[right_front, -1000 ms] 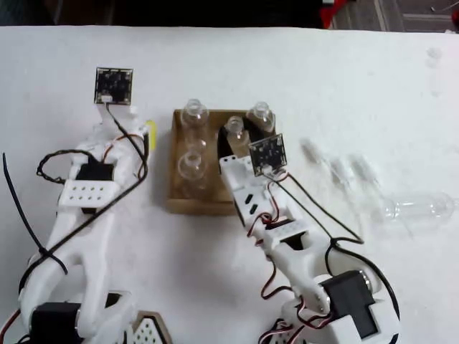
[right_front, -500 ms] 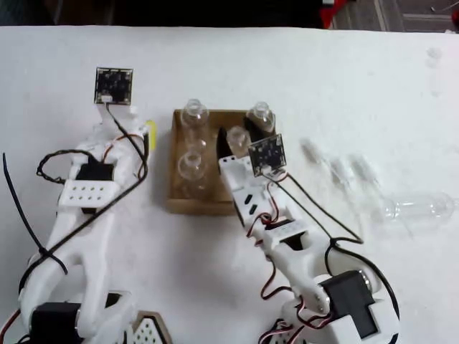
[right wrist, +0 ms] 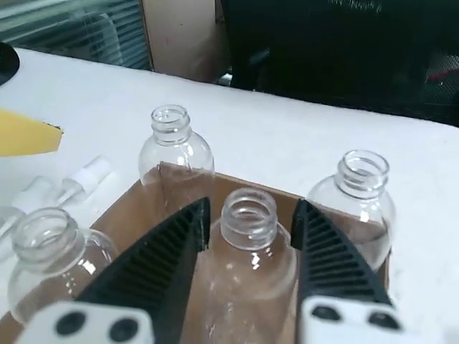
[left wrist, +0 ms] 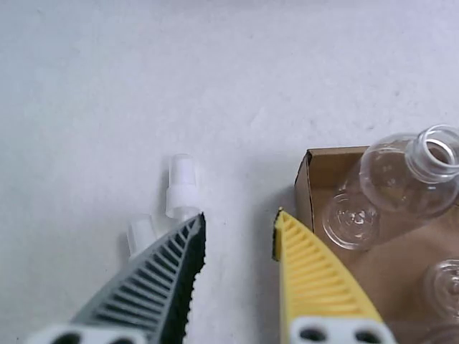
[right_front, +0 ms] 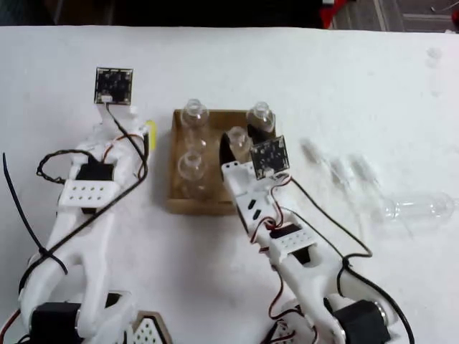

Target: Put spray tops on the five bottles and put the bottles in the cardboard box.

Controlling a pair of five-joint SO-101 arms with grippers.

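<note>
A cardboard box at the table's middle holds several clear, topless bottles. My right gripper is open, its black fingers on either side of the neck of one upright bottle in the box, a small gap on each side. Other bottles stand at the box's far corners and near side. One more bottle lies on the table at the right. My left gripper is open just left of the box, over the table by two spray tops.
More spray tops lie loose on the white table between the box and the lying bottle. The left arm's yellow finger sits close to the box's left wall. The far part of the table is bare.
The right arm has drawn back a little toward its base, and its lower joints have shifted. The bottle between its fingers now sits slightly nearer. The left arm has not moved.
</note>
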